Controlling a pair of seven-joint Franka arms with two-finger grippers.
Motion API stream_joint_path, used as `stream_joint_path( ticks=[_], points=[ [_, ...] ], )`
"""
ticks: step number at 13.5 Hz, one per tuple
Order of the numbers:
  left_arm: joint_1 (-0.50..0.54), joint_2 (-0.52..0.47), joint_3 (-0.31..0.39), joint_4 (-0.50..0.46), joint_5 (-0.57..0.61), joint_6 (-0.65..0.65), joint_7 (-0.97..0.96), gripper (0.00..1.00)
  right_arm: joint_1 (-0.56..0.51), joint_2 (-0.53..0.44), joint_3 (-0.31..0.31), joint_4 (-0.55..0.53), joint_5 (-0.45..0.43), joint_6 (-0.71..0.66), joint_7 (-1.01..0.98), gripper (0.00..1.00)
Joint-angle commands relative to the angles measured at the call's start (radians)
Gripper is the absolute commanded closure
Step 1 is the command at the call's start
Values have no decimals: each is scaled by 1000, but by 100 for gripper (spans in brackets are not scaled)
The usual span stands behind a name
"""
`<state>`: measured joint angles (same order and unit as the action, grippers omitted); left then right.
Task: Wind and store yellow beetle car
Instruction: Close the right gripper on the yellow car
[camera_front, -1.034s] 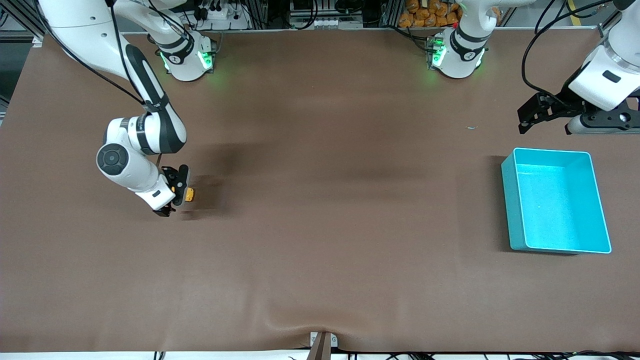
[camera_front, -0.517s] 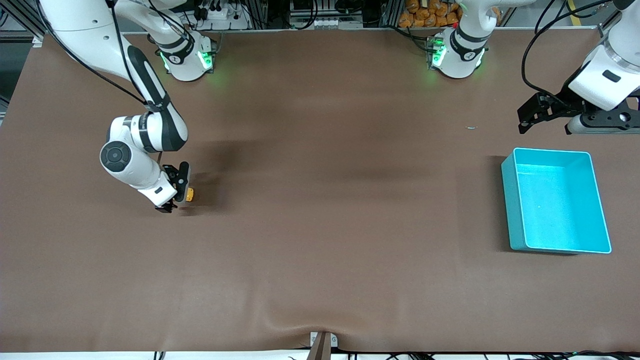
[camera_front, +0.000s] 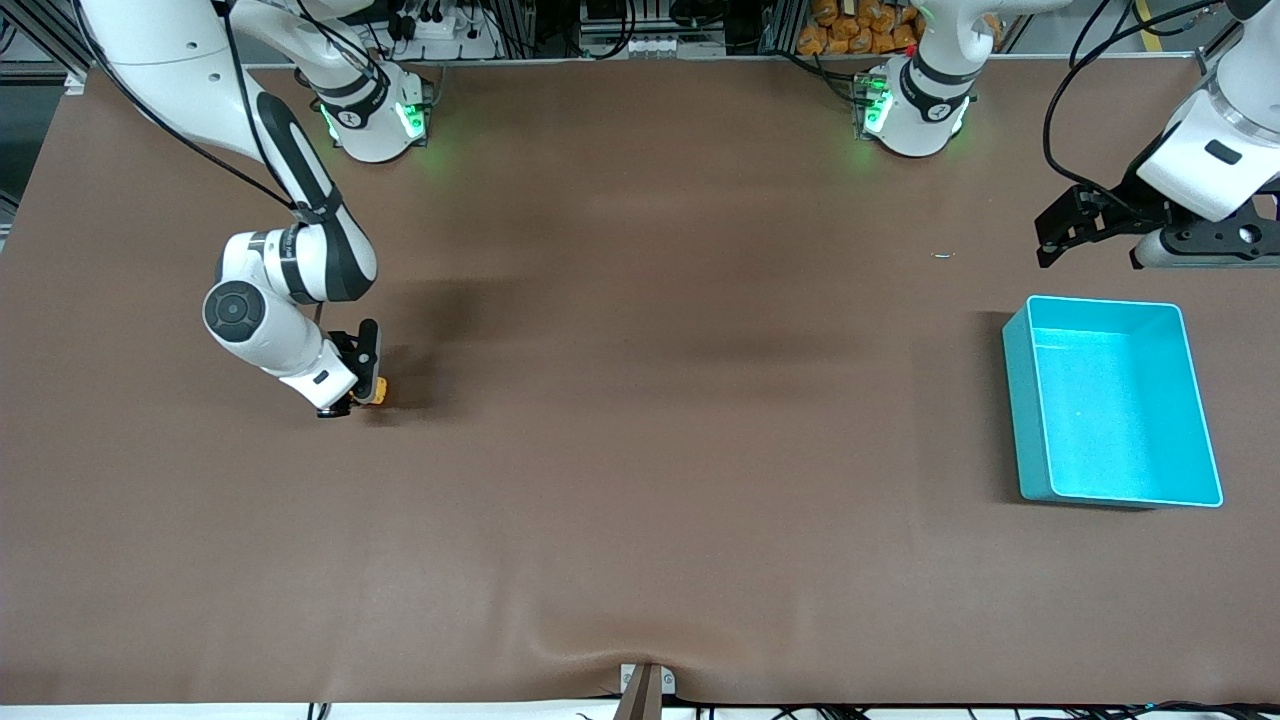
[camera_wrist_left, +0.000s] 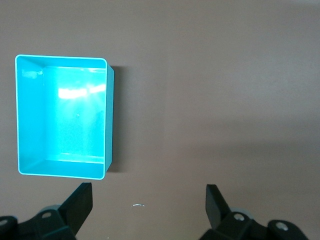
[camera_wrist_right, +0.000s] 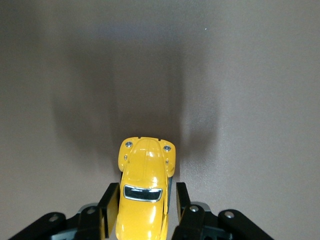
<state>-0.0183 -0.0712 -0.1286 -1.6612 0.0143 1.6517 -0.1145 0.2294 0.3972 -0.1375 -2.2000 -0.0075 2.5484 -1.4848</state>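
Right wrist view: yellow beetle car (camera_wrist_right: 144, 195), glossy, rounded, dark window.

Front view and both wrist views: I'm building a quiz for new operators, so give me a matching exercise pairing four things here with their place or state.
Things:
1. yellow beetle car
2. teal bin
3. left gripper
4. right gripper

States:
a. open, in the air near the bin
b. between two fingers, on the table
c. closing on the toy's sides
d. empty, at the left arm's end

Pairs: 1-b, 2-d, 3-a, 4-c
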Motion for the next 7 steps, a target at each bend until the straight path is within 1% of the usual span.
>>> stream_joint_path(
  ticks=[1, 2, 4, 5, 7],
  points=[
    [3, 5, -2, 21, -20, -16, -5, 0, -8, -1, 2, -17, -17, 27, -17, 55],
    [3, 7, -2, 21, -20, -16, -5, 0, -8, 5, 2, -18, -16, 33, -17, 56],
    [3, 7, -2, 21, -20, -16, -5, 0, -7, 12, 2, -18, -16, 33, -20, 65],
    [3, 7, -2, 21, -19, -16, -5, 0, -7, 17, 2, -18, -17, 33, -20, 68],
    [3, 7, -2, 21, -19, -16, -5, 0, 1, 23, 1, -17, -16, 33, -23, 69]
  ],
)
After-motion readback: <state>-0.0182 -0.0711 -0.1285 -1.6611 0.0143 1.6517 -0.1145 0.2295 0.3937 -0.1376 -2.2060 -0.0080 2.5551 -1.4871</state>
